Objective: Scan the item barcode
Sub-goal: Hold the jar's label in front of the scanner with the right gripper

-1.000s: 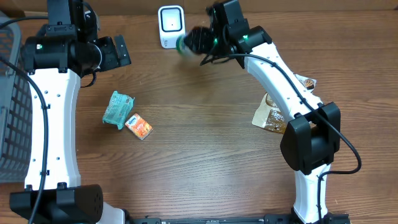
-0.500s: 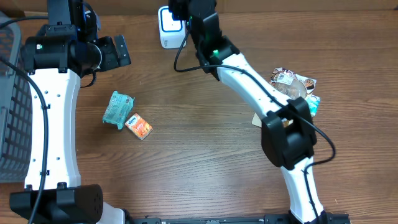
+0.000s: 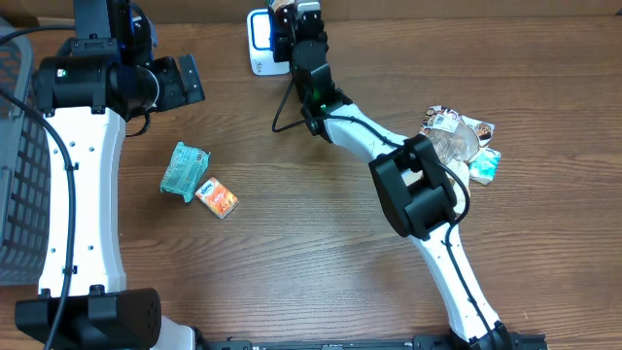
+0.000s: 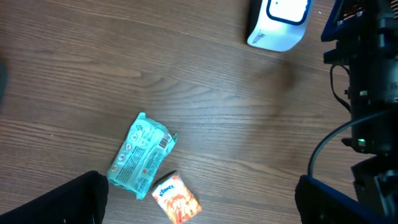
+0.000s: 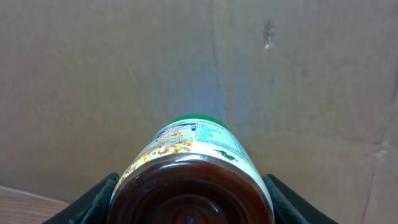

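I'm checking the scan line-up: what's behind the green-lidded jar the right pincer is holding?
Behind the green-lidded glass jar, the right wrist view shows only a plain brown cardboard wall. Whatever lies straight behind the jar's body is covered.

Dark wood-grain tabletop (image 3: pixel 292 214) with dull sheen, glossy white plastic scanner (image 3: pixel 259 44) at its far edge, smooth glass jar (image 5: pixel 194 177) with shiny printed label, crinkled glossy teal film packet (image 3: pixel 184 167), matt brown cardboard (image 5: pixel 93 74), grey mesh basket (image 3: pixel 19 165) at left edge.
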Tool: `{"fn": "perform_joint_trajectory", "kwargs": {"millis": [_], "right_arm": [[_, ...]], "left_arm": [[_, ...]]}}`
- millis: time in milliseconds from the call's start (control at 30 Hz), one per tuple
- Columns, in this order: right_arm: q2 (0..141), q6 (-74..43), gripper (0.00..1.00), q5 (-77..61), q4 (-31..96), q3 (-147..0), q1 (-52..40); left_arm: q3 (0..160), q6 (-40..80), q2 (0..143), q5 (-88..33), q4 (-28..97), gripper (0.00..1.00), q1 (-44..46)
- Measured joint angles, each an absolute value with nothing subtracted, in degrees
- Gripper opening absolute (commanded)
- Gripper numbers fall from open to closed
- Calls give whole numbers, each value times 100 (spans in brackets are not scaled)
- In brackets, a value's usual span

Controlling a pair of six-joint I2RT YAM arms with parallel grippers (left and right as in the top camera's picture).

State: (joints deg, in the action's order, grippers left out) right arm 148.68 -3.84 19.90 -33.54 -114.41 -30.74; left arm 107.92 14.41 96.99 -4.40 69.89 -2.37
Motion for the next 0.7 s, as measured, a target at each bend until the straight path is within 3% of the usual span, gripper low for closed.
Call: {"fn": "perform_joint_trajectory", "kwargs": {"millis": [500, 700], "right_arm": [[14890, -137, 56, 1822, -3625, -11441, -3122], [14626, -47, 55, 1741, -2307, -11443, -3236]], "left_arm": [[10792, 1441, 9699, -438, 6989, 100, -237], [10792, 1444, 9699, -436, 6989, 99, -237]]}}
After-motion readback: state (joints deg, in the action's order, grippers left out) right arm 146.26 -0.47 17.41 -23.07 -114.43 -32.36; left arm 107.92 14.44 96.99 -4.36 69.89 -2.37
